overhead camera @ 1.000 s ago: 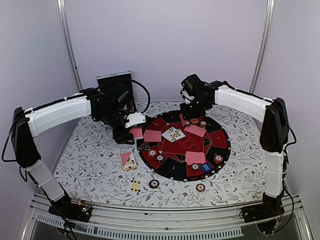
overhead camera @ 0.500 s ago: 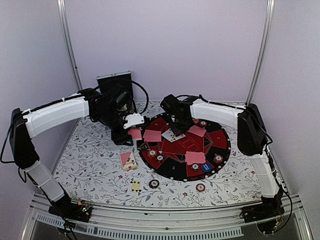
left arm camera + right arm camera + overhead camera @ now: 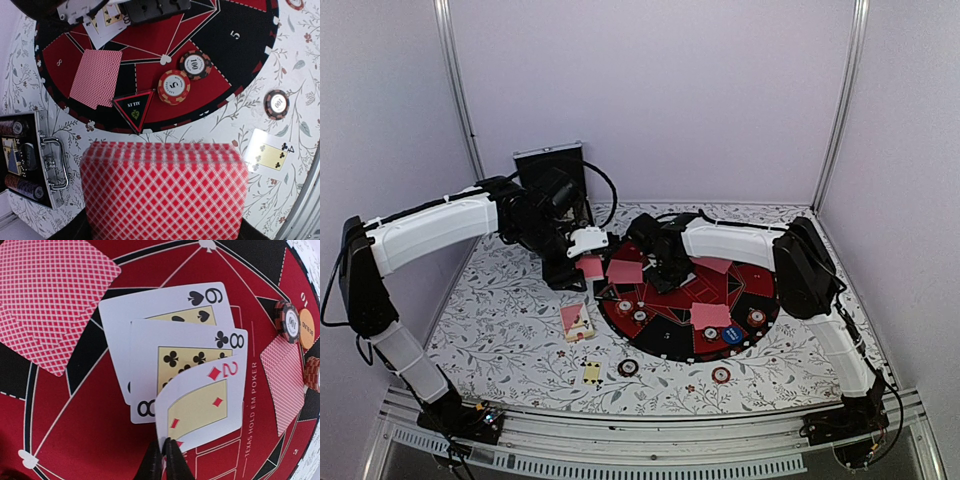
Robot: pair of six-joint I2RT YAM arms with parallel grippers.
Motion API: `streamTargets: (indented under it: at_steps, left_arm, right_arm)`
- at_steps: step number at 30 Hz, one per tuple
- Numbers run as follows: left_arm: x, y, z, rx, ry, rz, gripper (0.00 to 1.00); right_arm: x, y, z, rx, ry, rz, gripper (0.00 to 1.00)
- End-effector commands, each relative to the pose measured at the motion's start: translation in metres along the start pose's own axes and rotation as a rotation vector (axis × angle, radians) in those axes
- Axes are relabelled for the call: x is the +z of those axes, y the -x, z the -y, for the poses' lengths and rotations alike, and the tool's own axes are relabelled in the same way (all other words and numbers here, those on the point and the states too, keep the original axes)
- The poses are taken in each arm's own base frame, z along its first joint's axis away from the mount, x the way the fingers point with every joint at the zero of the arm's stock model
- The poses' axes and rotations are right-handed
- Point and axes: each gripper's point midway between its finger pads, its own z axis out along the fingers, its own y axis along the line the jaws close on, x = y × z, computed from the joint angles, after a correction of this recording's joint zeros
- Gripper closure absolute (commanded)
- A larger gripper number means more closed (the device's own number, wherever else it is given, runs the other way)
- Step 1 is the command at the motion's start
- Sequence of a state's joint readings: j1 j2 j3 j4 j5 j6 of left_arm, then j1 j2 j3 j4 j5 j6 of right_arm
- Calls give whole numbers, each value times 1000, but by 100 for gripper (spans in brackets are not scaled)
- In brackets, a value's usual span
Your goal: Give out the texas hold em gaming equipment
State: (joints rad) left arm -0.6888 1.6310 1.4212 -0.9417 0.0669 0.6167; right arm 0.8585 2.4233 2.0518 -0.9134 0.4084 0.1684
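Note:
My left gripper [image 3: 576,264] is shut on a deck of pink-backed cards [image 3: 165,192], held above the table just left of the round red and black poker mat [image 3: 665,340]; the deck hides its fingers. My right gripper [image 3: 165,445] is shut on the corner of a face-up two of diamonds [image 3: 205,402]. It holds that card tilted over a face-up six of spades [image 3: 150,305] and eight of clubs [image 3: 150,390] in the middle of the mat. In the top view my right gripper [image 3: 665,268] is over the mat's left centre. Face-down cards [image 3: 710,314] and chips [image 3: 174,86] lie on the mat.
The small pink card box [image 3: 577,320] lies left of the mat. A face-up card [image 3: 591,372] and two chips [image 3: 628,367] lie on the table in front. A blue button [image 3: 733,335] sits on the mat's front right. The black case [image 3: 550,165] stands at the back left.
My right arm has swung left from the mat's far side to its left centre, carrying the two of diamonds. My left arm has held still with the deck.

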Motion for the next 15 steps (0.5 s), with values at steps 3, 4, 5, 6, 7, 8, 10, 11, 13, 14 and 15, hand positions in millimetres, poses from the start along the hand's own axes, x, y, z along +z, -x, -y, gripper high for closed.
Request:
streamTargets:
  at_steps: [3, 4, 5, 6, 7, 8, 10, 11, 13, 14, 15]
  left_arm:
    - [-9, 0, -4, -15, 12, 21, 100]
    - [-9, 0, -4, -14, 11, 20, 100]
    - [-9, 0, -3, -14, 11, 21, 100]
    - [-9, 0, -4, -14, 11, 21, 100]
    - [-9, 0, -4, -15, 11, 21, 100]
    - [-9, 0, -4, -16, 11, 22, 100]
    - [-9, 1, -3, -16, 7, 24, 100]
    - [-8, 1, -3, -16, 7, 24, 100]
    - [-8, 2, -3, -16, 6, 23, 100]
    - [-8, 2, -4, -16, 7, 24, 100]
    - [-8, 2, -4, -17, 7, 25, 100]
  right_arm:
    - [12, -2, -24, 24, 97, -13, 75]
    - [11, -2, -23, 26, 98, -14, 70]
    - [10, -1, -23, 28, 99, -12, 67]
    - [8, -1, -22, 30, 102, -11, 63]
    - [7, 0, -22, 33, 108, -11, 62]
    - [6, 1, -21, 40, 118, -11, 60]
    - [1, 3, -18, 52, 124, -4, 57]
    - [-1, 4, -16, 57, 123, -1, 55]
    - [-8, 8, -12, 69, 127, 10, 52]
    - [-12, 10, -9, 79, 131, 15, 51]
    - [-16, 13, -6, 93, 144, 19, 49]
